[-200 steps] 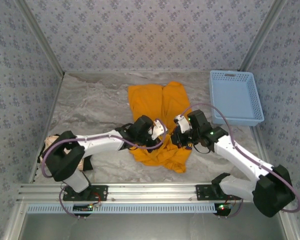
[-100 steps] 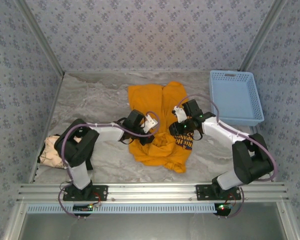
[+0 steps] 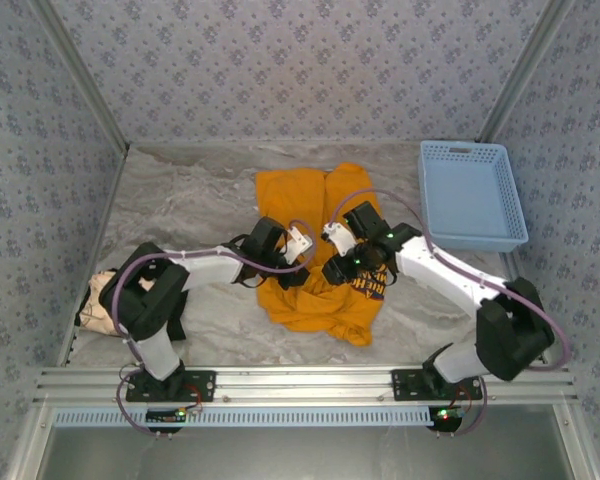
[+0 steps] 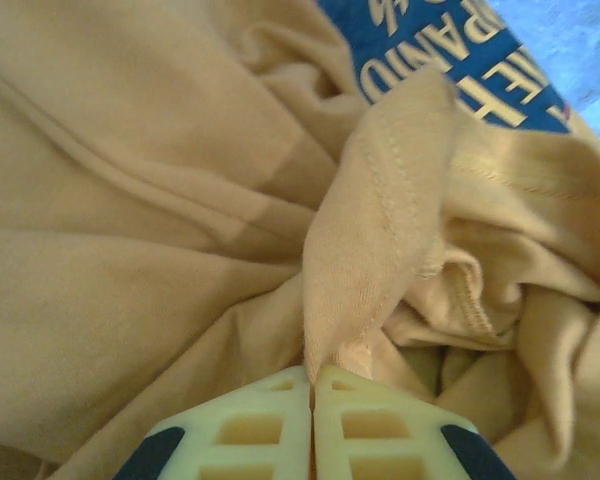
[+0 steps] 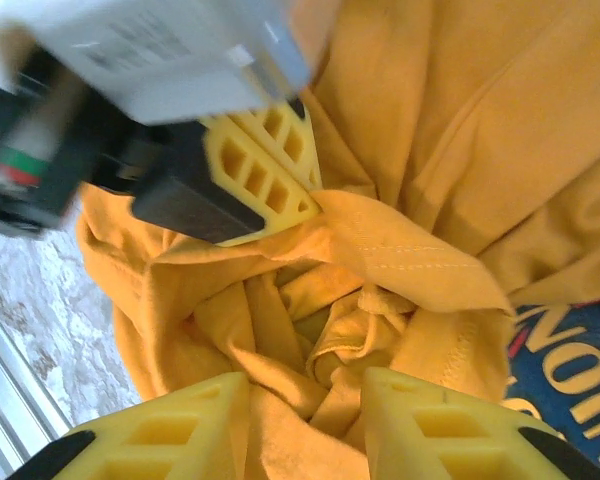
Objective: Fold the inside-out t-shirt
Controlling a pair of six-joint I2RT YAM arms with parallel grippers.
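T-shirt [image 4: 130,200] hem (stitched fold) pinched in left end effector [image 4: 312,372], bunched between spread right end effector [image 5: 302,385].

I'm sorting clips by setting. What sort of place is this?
Probably a lab robot cell, not a home: patterned walls box in a marble-look table, the left arm and right arm are mounted on an aluminium rail, and an orange t-shirt lies near a blue basket.

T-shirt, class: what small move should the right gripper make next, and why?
Probably close the right gripper on the bunched t-shirt cloth between its open jaws. The left gripper is shut on a stitched hem fold beside it, so a second grip would let both arms spread the cloth.
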